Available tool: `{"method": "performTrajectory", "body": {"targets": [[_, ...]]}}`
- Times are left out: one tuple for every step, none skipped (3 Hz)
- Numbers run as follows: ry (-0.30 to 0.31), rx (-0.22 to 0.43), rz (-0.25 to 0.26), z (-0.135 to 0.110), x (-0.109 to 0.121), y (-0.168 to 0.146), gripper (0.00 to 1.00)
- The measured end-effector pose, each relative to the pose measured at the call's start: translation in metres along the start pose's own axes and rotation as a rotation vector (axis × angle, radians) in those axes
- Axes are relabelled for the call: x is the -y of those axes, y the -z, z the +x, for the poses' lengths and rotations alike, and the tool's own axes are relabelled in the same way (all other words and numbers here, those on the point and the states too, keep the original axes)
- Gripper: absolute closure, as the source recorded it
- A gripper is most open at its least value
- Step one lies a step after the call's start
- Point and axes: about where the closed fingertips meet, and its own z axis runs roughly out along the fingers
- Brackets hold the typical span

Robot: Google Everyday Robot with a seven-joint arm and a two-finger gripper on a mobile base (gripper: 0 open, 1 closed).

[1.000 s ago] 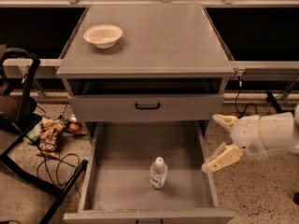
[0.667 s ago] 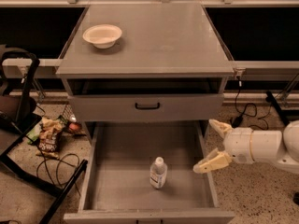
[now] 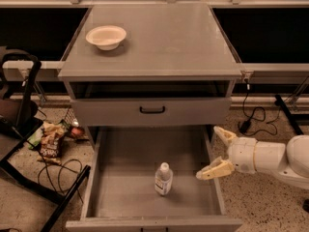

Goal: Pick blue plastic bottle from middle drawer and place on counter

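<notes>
The blue plastic bottle (image 3: 163, 179), clear with a white cap, stands on the floor of the open middle drawer (image 3: 120, 178), near its front centre. My gripper (image 3: 214, 152) is open and empty at the drawer's right wall, to the right of the bottle and apart from it. Its two cream fingers (image 3: 215, 169) point left. The counter (image 3: 169, 42) is the grey cabinet top above.
A cream bowl (image 3: 106, 36) sits on the counter's left rear. The closed drawer front with black handle (image 3: 152, 110) is above the open drawer. Snack bags (image 3: 50, 138), cables and a black chair frame (image 3: 19, 129) lie on the floor at left.
My gripper has moved left and slightly lower, from outside the drawer's right side to over its right wall, closer to the bottle. The bottle has not moved.
</notes>
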Motion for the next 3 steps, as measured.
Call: {"method": "performTrajectory", "body": {"targets": [[-0.007, 0.042, -0.026, 0.022, 0.002, -0.025, 0.00], [0.023, 0.112, -0.032, 0.053, 0.004, -0.072, 0.00], [0.048, 0.196, -0.068, 0.090, 0.001, -0.120, 0.00]]}}
